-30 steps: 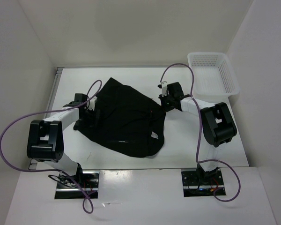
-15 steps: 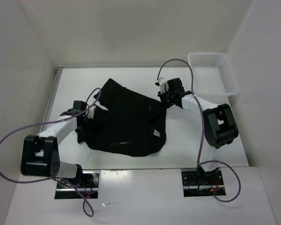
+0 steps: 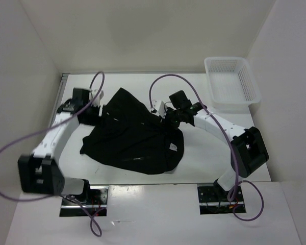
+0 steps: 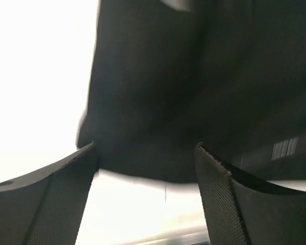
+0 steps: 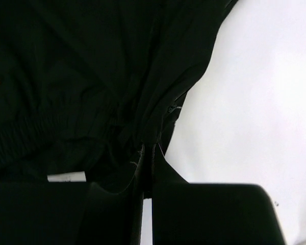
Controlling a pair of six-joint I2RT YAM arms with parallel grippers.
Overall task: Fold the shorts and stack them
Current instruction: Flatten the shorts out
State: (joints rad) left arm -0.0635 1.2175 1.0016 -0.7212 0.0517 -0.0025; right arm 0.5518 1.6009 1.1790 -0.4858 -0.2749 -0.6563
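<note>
Pinching a bunch of black cloth, the right end effector point(image 3: 164, 114) has its two fingers pressed together on the shorts point(image 3: 135, 138). In the right wrist view the right end effector point(image 5: 148, 150) has a thin fold of the shorts point(image 5: 66, 76) caught right at its tips. From there the dark cloth fans out ahead of it and to its left. White counter point(image 5: 255, 102) shows ahead of it on its right.

The left end effector point(image 3: 98, 109) is at the other side of the shorts, and its fingers point(image 4: 51, 199) stand wide apart. In the left wrist view the left end effector point(image 4: 146, 148) has the edge of the shorts point(image 4: 194, 76) just past its tips. I cannot tell if the cloth touches them. A small pale mark with thin stripes point(image 4: 285, 148) sits on the cloth beside its right finger, and it looks blurry. Bright counter point(image 4: 35, 76) is ahead of it on its left.

Seen from above, the shorts lie in a soft crumpled heap on the counter point(image 3: 204, 153), between the two end effectors. Most of the cloth spreads from them back toward the arm bases. One corner of the cloth pokes out past both of them, on the far side. A little white label point(image 3: 172, 147) shows on the cloth just behind the right end effector, toward its arm base.

A white mesh basket point(image 3: 229, 101) sits well apart from the right end effector, off to its right and farther out, by the wall
</note>
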